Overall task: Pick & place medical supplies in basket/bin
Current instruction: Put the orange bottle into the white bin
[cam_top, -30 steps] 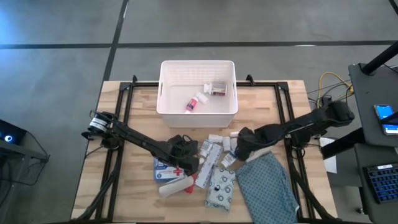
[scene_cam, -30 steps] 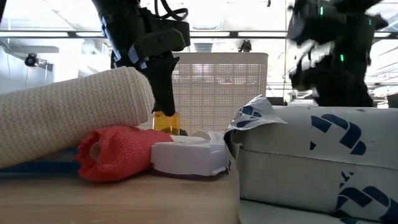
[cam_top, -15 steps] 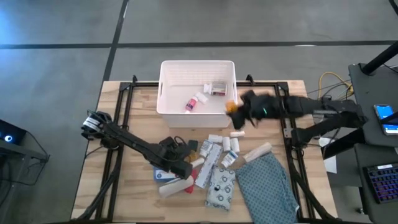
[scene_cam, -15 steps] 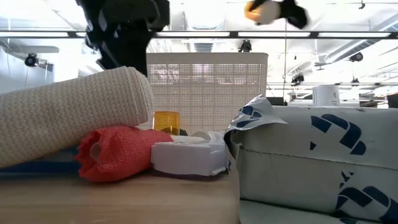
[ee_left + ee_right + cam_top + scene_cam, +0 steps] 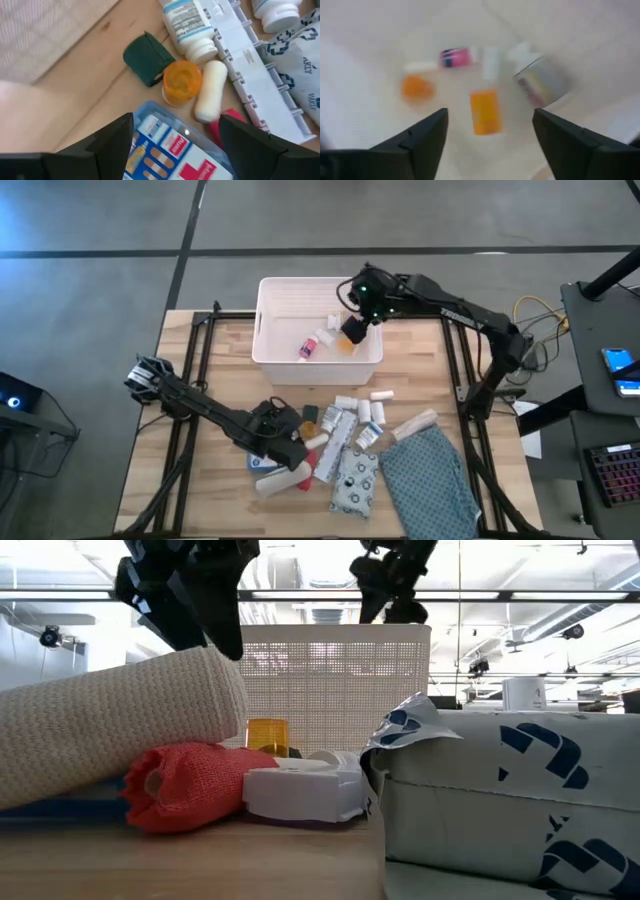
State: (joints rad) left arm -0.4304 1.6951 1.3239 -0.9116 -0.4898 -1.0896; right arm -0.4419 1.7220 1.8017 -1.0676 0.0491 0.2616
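The white lattice basket (image 5: 268,350) stands at the table's far middle and holds a pink tube (image 5: 308,345), a small bottle (image 5: 348,320) and an orange item (image 5: 345,346). My right gripper (image 5: 352,330) hovers open over the basket's right half; its wrist view shows the orange item (image 5: 485,111) below the fingers, blurred. The other supplies lie in a pile mid-table: the blue first-aid box (image 5: 165,155), an orange vial (image 5: 182,82), a green roll (image 5: 145,65) and a white pill bottle (image 5: 187,25). My left gripper (image 5: 286,440) hangs open just above the box and the vial.
A teal patterned cloth (image 5: 430,475) lies at the near right. A beige bandage roll (image 5: 120,730), a red mesh roll (image 5: 190,785) and patterned white packets (image 5: 520,800) fill the near side of the pile. A long pill-strip case (image 5: 255,75) lies beside the vial.
My right gripper has swung up from the pile's right side toward the far edge with an orange item, and stands over the basket; the item now shows in the basket, off its fingers. My left gripper has risen from beside the orange vial and shifted slightly toward the near left.
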